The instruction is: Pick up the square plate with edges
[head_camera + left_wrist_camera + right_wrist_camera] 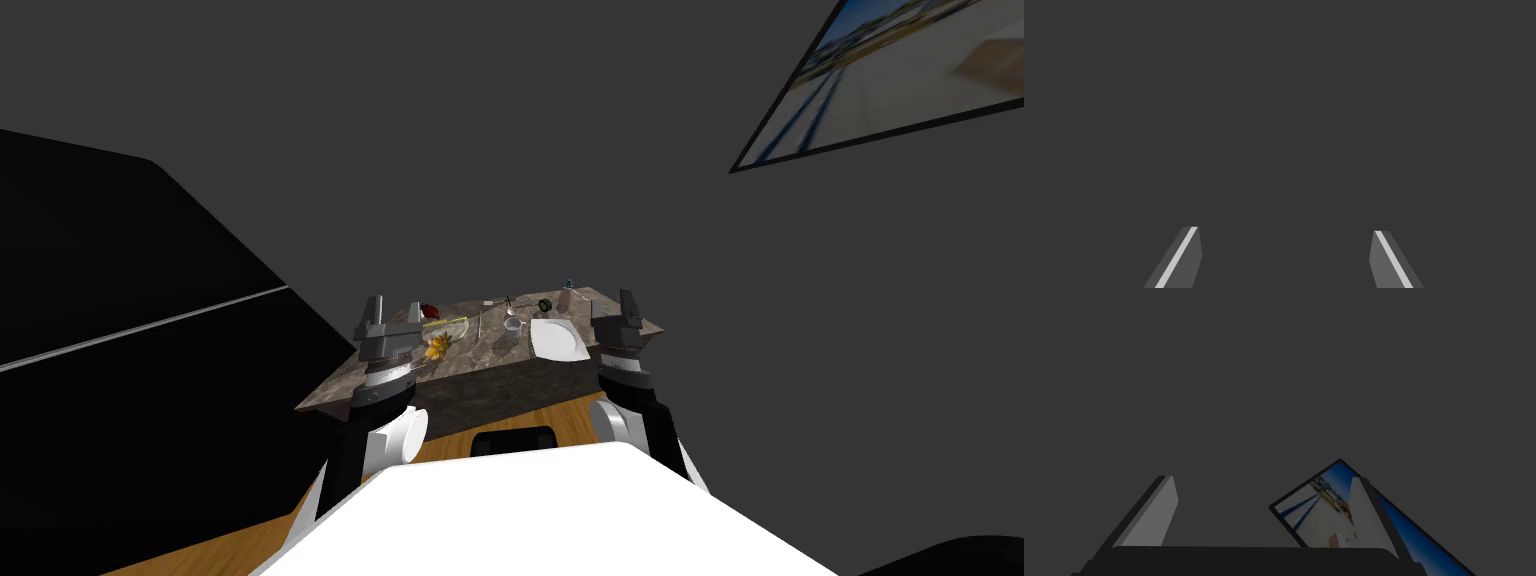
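Target first: white square plate (557,340), flat on the mottled brown tabletop (480,355), toward the right-hand end and close to the near edge. Shows a low upturned rim and carries nothing. Sits just beside a small white cup (514,324), to the cup's right and a little nearer. Keeps well apart from the yellow clutter (437,347) and a red item (430,311) at the left end. Also clear of a dark ring-shaped thing (545,304) by the far edge.

Short of the tabletop's right end, right pincer (627,308): upright, just beside the plate's right edge in the head view, gripping nothing. From its own wrist camera, right pincer (1263,479) with blades spread wide, aimed up and away rather than down at the tabletop. Short of the left end, left pincer (393,312), on the far side of the cup and the yellow clutter from the plate. In the left wrist view, left pincer (1284,230) likewise spread and empty, facing a plain dark grey wall (1284,100).

Looks like a job for the right arm, as the nearer one. Lies to the left of and below that pincer, so probably calls for a tilt downward and a long reach forward. Being square, offers no long axis to favour; likely best taken by the rim on the nearest side, one blade above and one below. No contact with the plate anywhere yet.
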